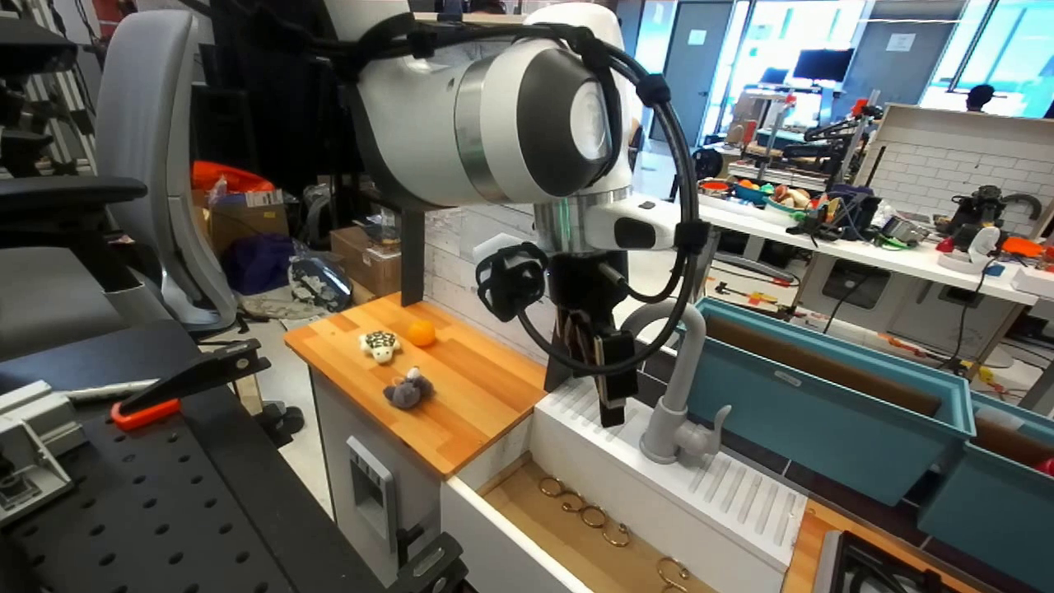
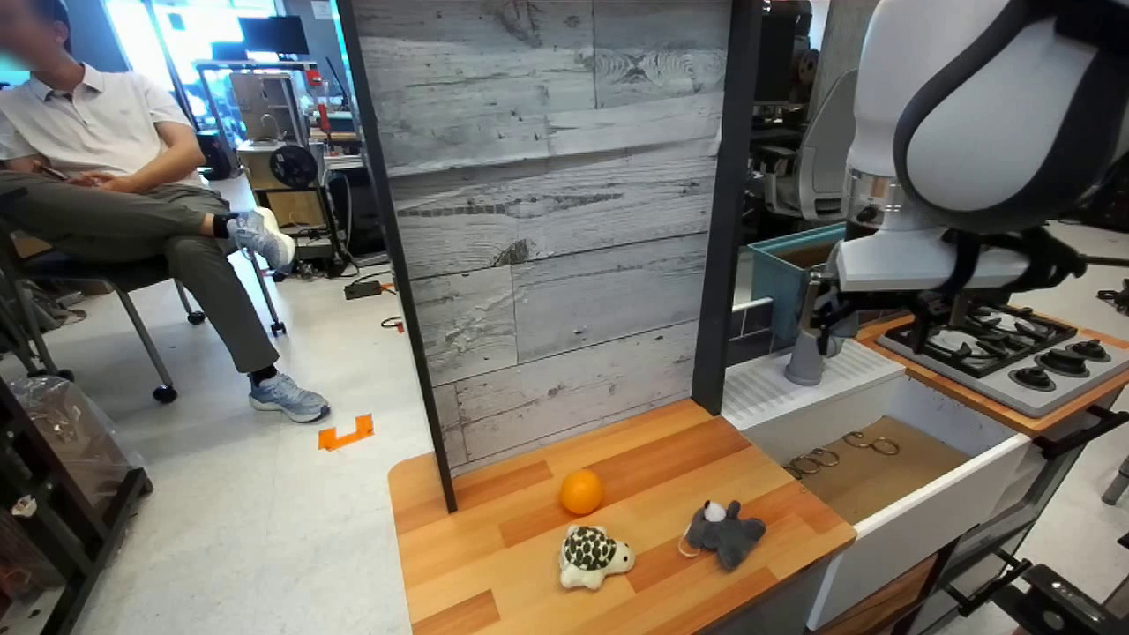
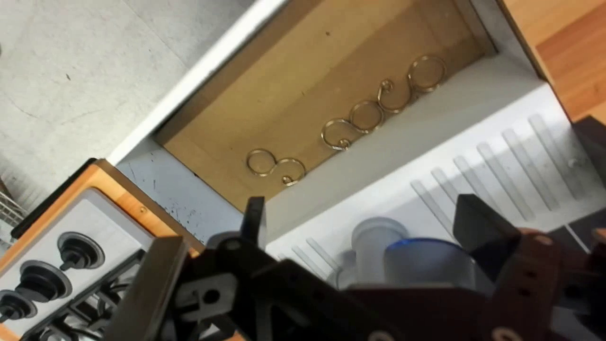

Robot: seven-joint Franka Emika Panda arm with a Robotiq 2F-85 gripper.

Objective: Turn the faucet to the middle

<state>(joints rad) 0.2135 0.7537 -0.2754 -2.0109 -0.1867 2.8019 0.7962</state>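
Note:
The grey gooseneck faucet (image 1: 680, 371) stands upright on the white ridged ledge. Its spout arches to the left there, and the spout's end is hidden behind my gripper (image 1: 613, 412). In an exterior view the faucet (image 2: 803, 362) is partly covered by the arm and a finger of the gripper (image 2: 873, 333). In the wrist view the gripper (image 3: 362, 208) is open, its two black fingers wide apart. The faucet's round base (image 3: 378, 232) and its blurred near part show between them. I cannot tell whether a finger touches the faucet.
Below the ledge is a white basin (image 2: 935, 529) with several brass rings (image 3: 367, 116). Teal bins (image 1: 823, 403) stand behind the faucet. A stove (image 2: 1014, 362) is on one side; a wooden counter (image 2: 635, 459) with a plush turtle, an orange and a grey plush is on the other, beside a wood-patterned panel (image 2: 564, 220).

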